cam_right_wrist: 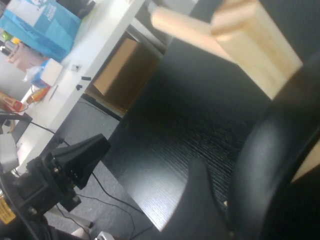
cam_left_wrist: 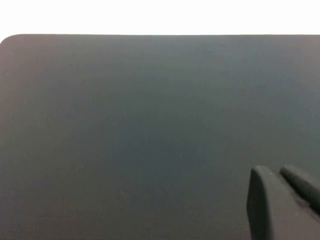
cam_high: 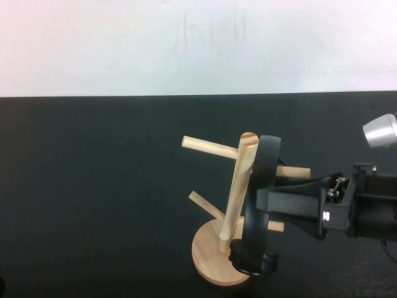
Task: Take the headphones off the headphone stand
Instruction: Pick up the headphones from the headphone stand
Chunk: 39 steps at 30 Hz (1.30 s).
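The black headphones hang on the light wooden headphone stand, their headband arched beside the post top and an earcup low over the round base. My right gripper reaches in from the right and is shut on the headband about halfway down. In the right wrist view the headband sits against one of the fingers, with the stand's post behind it. My left gripper is shut and empty over bare black table, away from the stand, and is outside the high view.
The black table ends at a white wall at the back. A silver cylinder sits at the far right. Pegs stick out left from the stand. Past the table's edge there is a cardboard box and black equipment.
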Motion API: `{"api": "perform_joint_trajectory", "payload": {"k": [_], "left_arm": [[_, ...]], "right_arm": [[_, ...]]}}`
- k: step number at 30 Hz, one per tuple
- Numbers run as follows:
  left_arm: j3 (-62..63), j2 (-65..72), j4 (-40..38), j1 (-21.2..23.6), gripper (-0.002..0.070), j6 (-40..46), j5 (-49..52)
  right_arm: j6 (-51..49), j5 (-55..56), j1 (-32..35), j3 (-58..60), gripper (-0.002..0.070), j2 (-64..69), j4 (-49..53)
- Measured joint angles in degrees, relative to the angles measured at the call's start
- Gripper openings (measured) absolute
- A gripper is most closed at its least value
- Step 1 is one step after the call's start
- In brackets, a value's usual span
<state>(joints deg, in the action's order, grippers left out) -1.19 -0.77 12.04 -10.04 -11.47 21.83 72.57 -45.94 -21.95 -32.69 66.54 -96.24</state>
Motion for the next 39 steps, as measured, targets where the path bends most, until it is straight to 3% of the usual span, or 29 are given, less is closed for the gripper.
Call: {"api": "perform_joint_trajectory", "payload": {"k": [23, 32, 39], "left_arm": [[0.0, 0.0, 0.0, 0.0, 0.0002, 0.0, 0.0], [0.0, 0.0, 0.0, 0.0, 0.0002, 0.0, 0.0], [0.0, 0.0, 0.0, 0.0, 0.0002, 0.0, 0.0]], "right_arm": [[0.0, 0.0, 0.0, -0.1, 0.0465, 0.0, 0.8], [-2.4, 0.0, 0.0, -0.2, 0.0465, 3.1, 5.8], [1.6, -0.1, 0.0, -0.2, 0.0466, 4.0, 1.0]]}}
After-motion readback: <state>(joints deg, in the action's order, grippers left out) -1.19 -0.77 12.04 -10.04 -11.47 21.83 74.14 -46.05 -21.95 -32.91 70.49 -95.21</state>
